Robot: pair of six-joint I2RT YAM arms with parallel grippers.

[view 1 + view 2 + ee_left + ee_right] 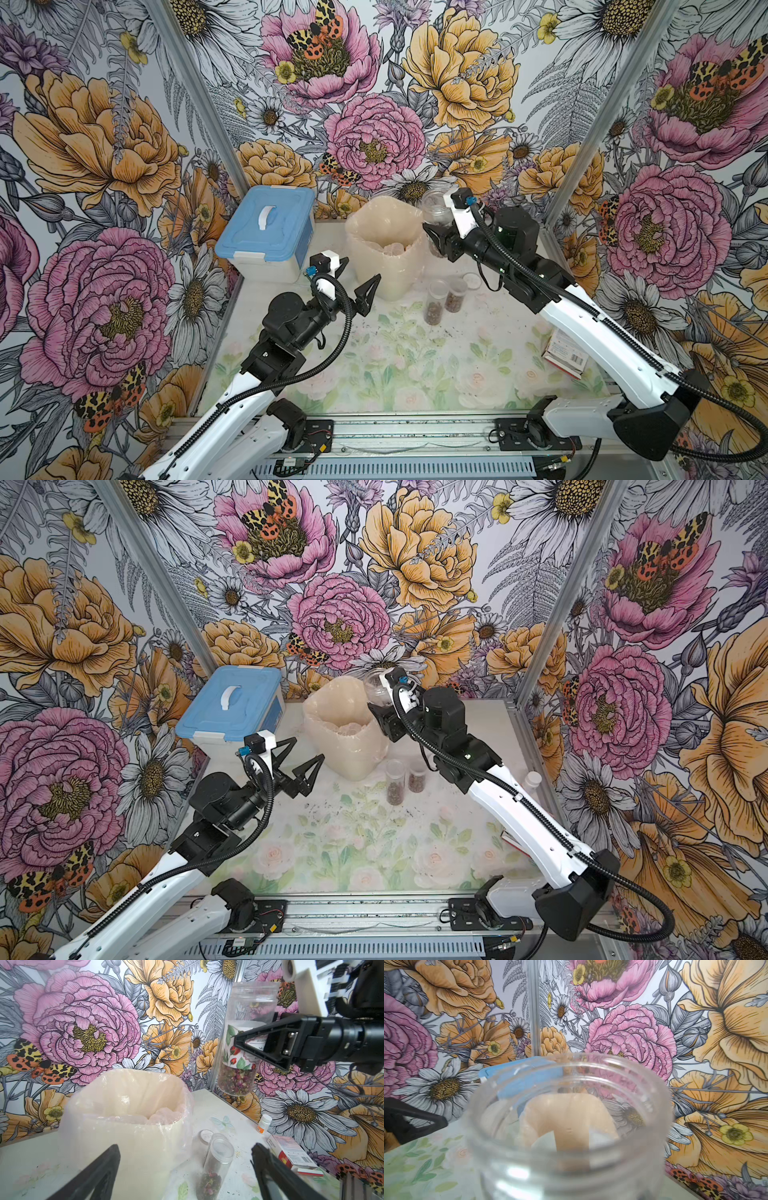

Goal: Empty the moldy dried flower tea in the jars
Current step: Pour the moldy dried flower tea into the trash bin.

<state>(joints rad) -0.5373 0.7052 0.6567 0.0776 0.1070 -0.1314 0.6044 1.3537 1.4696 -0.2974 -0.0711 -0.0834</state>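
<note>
My right gripper point(436, 240) is shut on the tall labelled jar point(434, 208), held upright and lidless off the table, just right of the bin. In the left wrist view, dried flower tea point(234, 1081) fills that jar's bottom below the label. The jar's open mouth point(571, 1126) fills the right wrist view and hides my fingers. Two small jars point(434, 307) point(456, 295) with tea in their bottoms stand in front of the bin. My left gripper point(363, 269) hangs open and empty left of them, with the nearer small jar point(216, 1165) showing between its fingers.
A bin lined with a plastic bag point(395, 282) stands at the back middle, with a blue-lidded box point(266, 224) to its left. A loose round lid point(471, 281) lies by the small jars. A white-capped bottle point(264, 1124) and a red-and-white carton point(565, 353) sit at the right.
</note>
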